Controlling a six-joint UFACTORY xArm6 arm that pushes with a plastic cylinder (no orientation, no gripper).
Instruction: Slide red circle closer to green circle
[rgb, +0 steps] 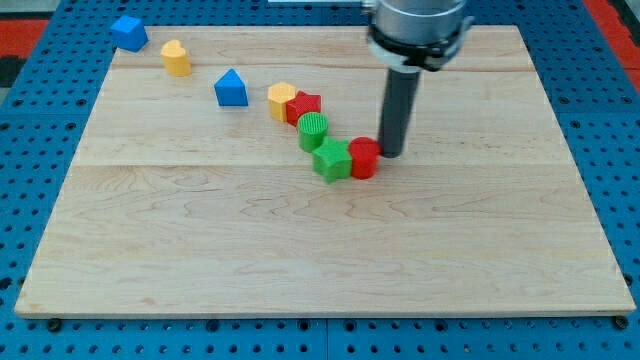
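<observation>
The red circle (365, 157) lies near the board's middle, touching the green star (331, 159) on its left. The green circle (313, 131) sits just up and left of them, touching the green star and a red star (303, 107). My tip (391, 153) is down on the board at the red circle's right side, touching it or very nearly so. The dark rod rises from there to the arm's head at the view's top.
A yellow hexagon (281, 99) touches the red star's left. A blue triangle-like block (231, 88), a yellow block (176, 58) and a blue block (129, 32) trail toward the view's top left. The wooden board (500, 250) lies on a blue pegboard.
</observation>
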